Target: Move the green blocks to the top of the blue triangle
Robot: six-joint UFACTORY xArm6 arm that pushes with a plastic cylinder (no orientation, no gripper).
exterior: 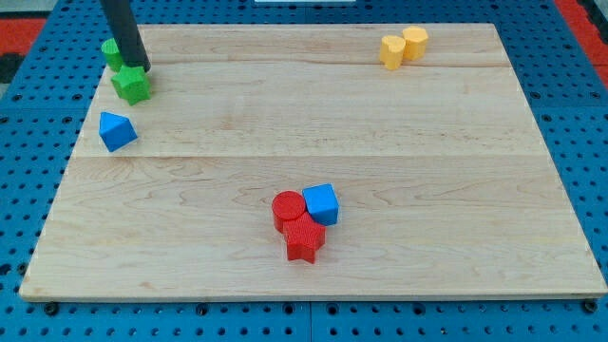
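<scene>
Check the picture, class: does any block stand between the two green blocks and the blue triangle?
Nothing visible does. The green star lies just above the blue triangle, the other green block higher; my tip is between the two.

A big wooden board [380, 171] fills most of the view. It is pale, with soft brown lines in the wood going from 9 o'clock to 3 o'clock. Two long seams run across it the same way. Its corners are round. The board lies on a blue table [579, 114] that is full of small dark holes in neat rows. The blue shows at 3, 6 and 9 o'clock. A thin dark shadow sits under the board's edge at 6 o'clock. Bits of red [581, 11] show at 1 and 11 o'clock. The light is bright and even.
</scene>
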